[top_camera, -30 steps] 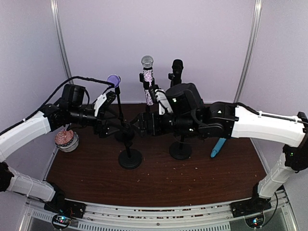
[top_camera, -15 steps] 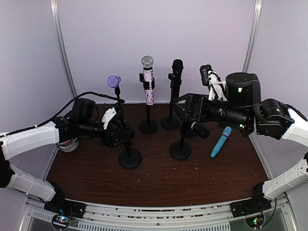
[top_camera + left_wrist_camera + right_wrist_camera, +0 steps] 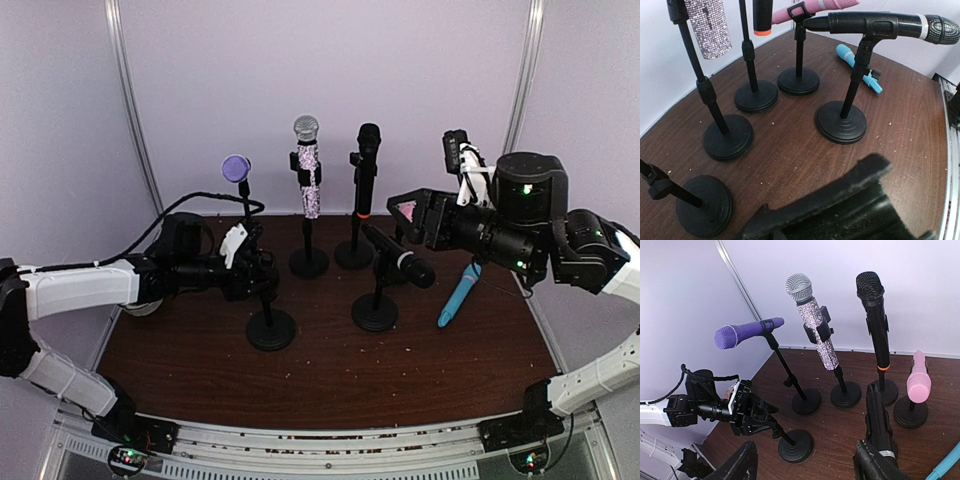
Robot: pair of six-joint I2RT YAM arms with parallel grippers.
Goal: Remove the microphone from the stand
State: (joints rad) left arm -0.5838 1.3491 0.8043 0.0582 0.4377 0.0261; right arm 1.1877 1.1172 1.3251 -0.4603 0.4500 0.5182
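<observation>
A black microphone (image 3: 400, 262) (image 3: 880, 24) (image 3: 876, 422) lies level in the clip of the middle stand (image 3: 375, 315). My right gripper (image 3: 400, 215) (image 3: 805, 467) hovers open just above and right of it, holding nothing. My left gripper (image 3: 262, 275) (image 3: 767, 415) is at the upper pole of a bare front stand (image 3: 270, 328) (image 3: 796, 445). Whether it pinches the pole does not show. The left wrist view shows only one padded finger (image 3: 840, 195). A blue microphone (image 3: 455, 300) (image 3: 857, 67) lies flat on the table at the right.
Behind stand a purple microphone (image 3: 236, 167) (image 3: 742, 332), a glittery one (image 3: 308, 170) (image 3: 815, 335), an upright black one (image 3: 366, 165) (image 3: 875, 315) and a pink one (image 3: 918, 377), each on a round-based stand. White walls close the back and sides.
My right arm has swung from the centre out to the right. My left arm has dropped and its gripper has slid right onto the bare stand's pole. Both sets of jaws are narrower.
</observation>
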